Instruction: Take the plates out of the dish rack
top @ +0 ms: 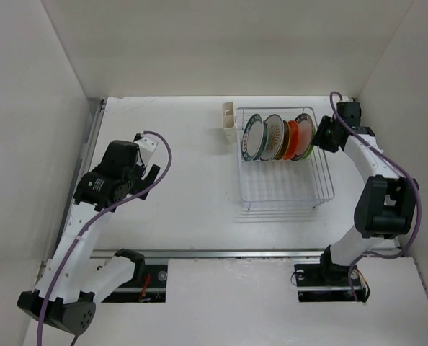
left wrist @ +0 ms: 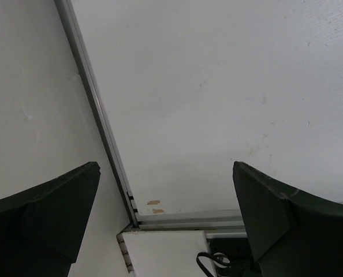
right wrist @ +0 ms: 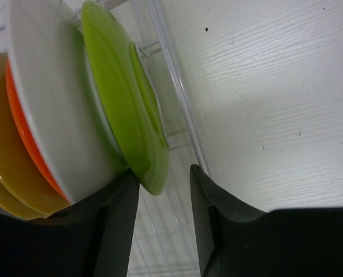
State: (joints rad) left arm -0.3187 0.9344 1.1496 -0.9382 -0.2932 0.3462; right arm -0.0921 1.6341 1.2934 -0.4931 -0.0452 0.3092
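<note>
White-walled worktop (top: 178,216). The plates (top: 275,137) stand at the dish rack's (top: 286,189) far end. The right pincer (right wrist: 163,176) straddles the green plate's (right wrist: 122,98) rim, half-closed; I cannot tell if it grips. The left pincer (left wrist: 166,167) is spread wide, well apart.

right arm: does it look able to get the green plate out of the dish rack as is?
Probably yes. The right gripper straddles the rim of the green plate, outermost in the dish rack, its outer side free.
</note>
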